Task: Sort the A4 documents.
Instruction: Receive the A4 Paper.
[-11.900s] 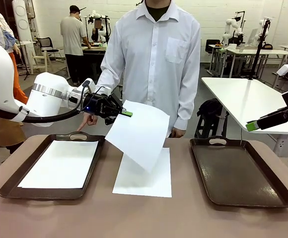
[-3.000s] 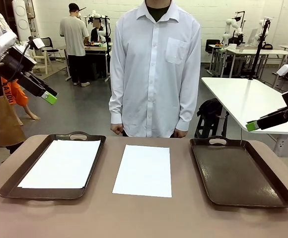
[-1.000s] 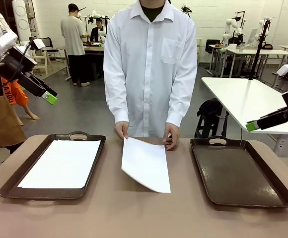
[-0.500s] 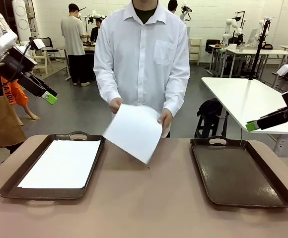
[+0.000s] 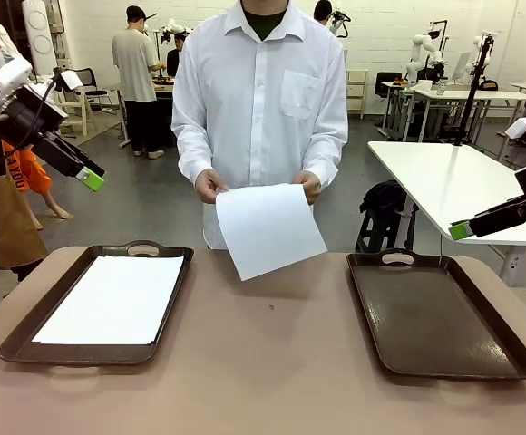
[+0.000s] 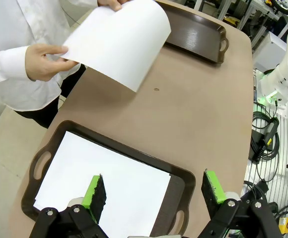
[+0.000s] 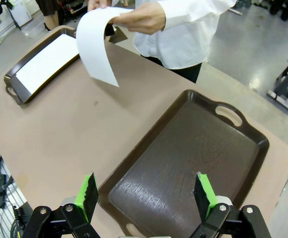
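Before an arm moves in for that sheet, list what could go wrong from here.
1. The held sheet hangs bent from the person's hands above the table; thin and flexible, it may buckle or slip in a handover.
2. The person grips its top edge, so closing jaws could pinch fingers.
3. The left tray already carries a sheet; a careless drop could shift it.

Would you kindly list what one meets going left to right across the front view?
Left gripper → left tray holding a sheet → sheet held up by the person's hands → right tray → right gripper.
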